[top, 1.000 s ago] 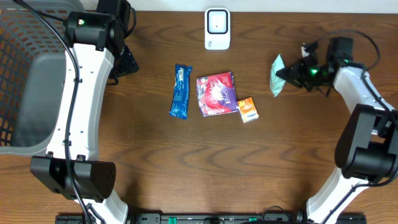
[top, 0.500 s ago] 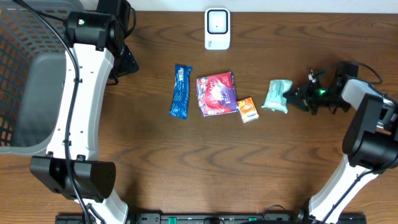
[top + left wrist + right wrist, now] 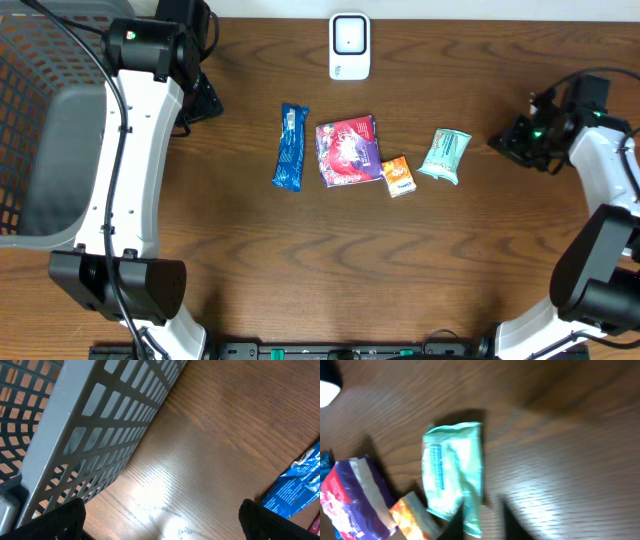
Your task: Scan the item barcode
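My left gripper [image 3: 160, 522] hangs with its jaws wide apart and empty above the brown wooden table [image 3: 300, 270], beside the grey lattice basket [image 3: 30, 60] at the table's left edge. My right gripper [image 3: 510, 143] sits near the right edge. Its jaws are a narrow gap apart in a blurred wrist view and grip nothing. The pale green packet [image 3: 444, 156] lies flat on the wood, apart from that gripper and just right of a small orange packet [image 3: 398, 176]. Further left lie a red and purple pouch [image 3: 347, 151] and a blue wrapper [image 3: 290, 147]. The white scanner [image 3: 349, 45] stands at the far edge, well apart from the green packet. Light glares off the wood grain.
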Motion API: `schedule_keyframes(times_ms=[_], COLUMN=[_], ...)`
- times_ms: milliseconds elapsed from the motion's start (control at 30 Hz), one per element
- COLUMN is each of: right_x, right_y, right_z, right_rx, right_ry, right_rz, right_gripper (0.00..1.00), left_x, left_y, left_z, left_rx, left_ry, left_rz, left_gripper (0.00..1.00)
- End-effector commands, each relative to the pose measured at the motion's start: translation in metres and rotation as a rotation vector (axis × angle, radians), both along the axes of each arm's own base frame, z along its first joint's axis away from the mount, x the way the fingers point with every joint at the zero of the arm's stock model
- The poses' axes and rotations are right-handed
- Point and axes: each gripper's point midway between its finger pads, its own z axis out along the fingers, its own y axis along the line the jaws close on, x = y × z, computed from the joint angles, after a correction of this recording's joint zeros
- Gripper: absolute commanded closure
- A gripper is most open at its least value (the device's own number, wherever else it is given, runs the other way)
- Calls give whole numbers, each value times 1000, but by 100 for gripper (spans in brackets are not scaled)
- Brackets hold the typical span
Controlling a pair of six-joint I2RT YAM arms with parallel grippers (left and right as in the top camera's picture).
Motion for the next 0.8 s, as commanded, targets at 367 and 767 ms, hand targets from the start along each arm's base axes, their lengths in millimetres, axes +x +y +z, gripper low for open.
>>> schedule_keyframes(times_ms=[367, 767], right_x=[4, -5], right_y=[67, 35], right_z=[-49, -97], right_rx=[-164, -334], right_ry=[133, 249], right_rz=[62, 22], right_gripper=[96, 99], left_x=[-1, -1], left_y=[2, 2], left_z=[-3, -3], left_rx=[6, 6], left_ry=[14, 14], left_rz=[-2, -2], left_gripper=[2, 2])
